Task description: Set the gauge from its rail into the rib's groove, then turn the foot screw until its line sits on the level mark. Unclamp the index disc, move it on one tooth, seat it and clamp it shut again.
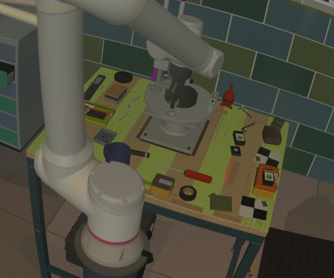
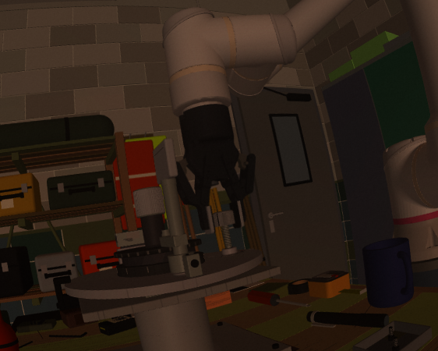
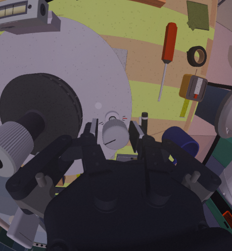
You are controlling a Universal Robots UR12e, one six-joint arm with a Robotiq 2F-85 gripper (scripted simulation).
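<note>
The dark toothed index disc [image 3: 40,111] is partly hidden behind its knurled clamp knob [image 3: 8,148] at the middle of the round grey plate [image 1: 179,103]. Near the plate's front edge stands the foot screw [image 3: 115,133], a small knurled grey knob with a dark line across its top and red and black marks on the plate beside it. My gripper [image 3: 113,129] is open, with one finger on each side of the screw's head and gaps showing; it holds nothing. The gauge [image 3: 19,12], a grey block with a level window, sits at the plate's far right edge.
A blue mug [image 1: 117,152] stands in front of the fixture's base plate, with a black torch [image 1: 140,154] beside it. A red screwdriver [image 1: 195,175], a roll of black tape [image 1: 188,193] and an orange meter [image 1: 163,184] lie toward the table's front edge. A red bottle [image 1: 228,96] stands to the right of the plate.
</note>
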